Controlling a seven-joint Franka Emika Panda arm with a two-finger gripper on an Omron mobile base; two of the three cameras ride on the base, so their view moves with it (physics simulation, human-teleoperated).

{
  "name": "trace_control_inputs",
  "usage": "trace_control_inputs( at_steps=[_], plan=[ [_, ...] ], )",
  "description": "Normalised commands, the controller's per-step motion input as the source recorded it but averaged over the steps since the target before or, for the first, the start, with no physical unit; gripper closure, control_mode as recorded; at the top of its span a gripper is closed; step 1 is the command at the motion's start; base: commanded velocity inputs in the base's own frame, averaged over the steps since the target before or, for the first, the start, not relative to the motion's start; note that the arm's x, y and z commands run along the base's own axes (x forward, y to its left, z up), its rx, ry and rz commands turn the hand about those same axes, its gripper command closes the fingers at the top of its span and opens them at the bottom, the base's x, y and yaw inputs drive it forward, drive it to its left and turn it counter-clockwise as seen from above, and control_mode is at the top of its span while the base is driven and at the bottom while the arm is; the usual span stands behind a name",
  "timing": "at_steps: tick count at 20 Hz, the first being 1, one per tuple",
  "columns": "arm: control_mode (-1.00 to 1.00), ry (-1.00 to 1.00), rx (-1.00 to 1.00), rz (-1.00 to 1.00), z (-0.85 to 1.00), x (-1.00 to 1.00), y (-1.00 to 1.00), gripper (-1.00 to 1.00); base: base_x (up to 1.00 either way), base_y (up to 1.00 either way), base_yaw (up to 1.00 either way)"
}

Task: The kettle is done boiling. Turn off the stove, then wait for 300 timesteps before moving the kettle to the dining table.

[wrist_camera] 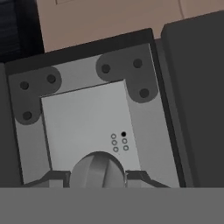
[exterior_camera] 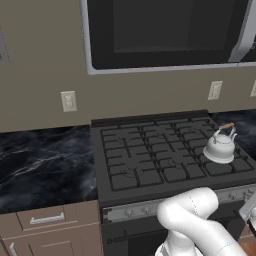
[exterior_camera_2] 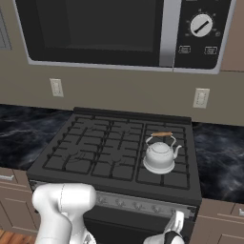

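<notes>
Silver trim on the stove (exterior_camera_2: 114,157) fills the hand view, where 1 round knob (wrist_camera: 98,170) sits at the bottom centre between the 2 dark finger tips of the gripper (wrist_camera: 98,177). The pincer looks clenched on that knob, a tip pressing each flank. By my reading this is step 1, turning the burner off; whether the knob has reached its off mark cannot be told. The next move probably calls for a twist of the wrist, then releasing and pulling straight back without brushing the neighbouring knobs.

At the lower right of the right base view the hand sits low against the stove's front strip. The kettle (exterior_camera_2: 159,155) stands upright on the black grates, right of centre in that view and at the right edge in the left base view (exterior_camera: 220,146).

Dark veined marble worktop (exterior_camera: 45,167) flanks the range, brown drawers (exterior_camera: 47,220) sit below at lower left, and a black microwave (exterior_camera_2: 119,31) hangs along the top over a beige wall with pale outlets (exterior_camera: 68,101).
</notes>
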Motion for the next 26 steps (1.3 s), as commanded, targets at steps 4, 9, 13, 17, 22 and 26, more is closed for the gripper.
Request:
trace_control_inputs(
  at_steps=[4,9,13,17,22,26],
  plan=[
    [-1.0,0.0,0.18,0.0,-0.16,-0.05,-0.01,1.0,0.0,0.0,0.0],
    [-1.0,0.0,0.17,0.0,-0.16,-0.05,0.0,1.0,0.0,0.0,0.0],
    [-1.0,0.0,0.18,0.0,-0.17,-0.06,0.0,1.0,0.0,0.0,0.0],
    [-1.0,0.0,0.17,0.0,-0.17,-0.07,-0.01,1.0,0.0,0.0,0.0],
    [-1.0,0.0,0.18,0.0,-0.15,-0.08,0.0,1.0,0.0,0.0,0.0],
    [-1.0,0.0,0.18,0.0,-0.15,-0.09,-0.01,1.0,0.0,0.0,0.0]
  ],
)
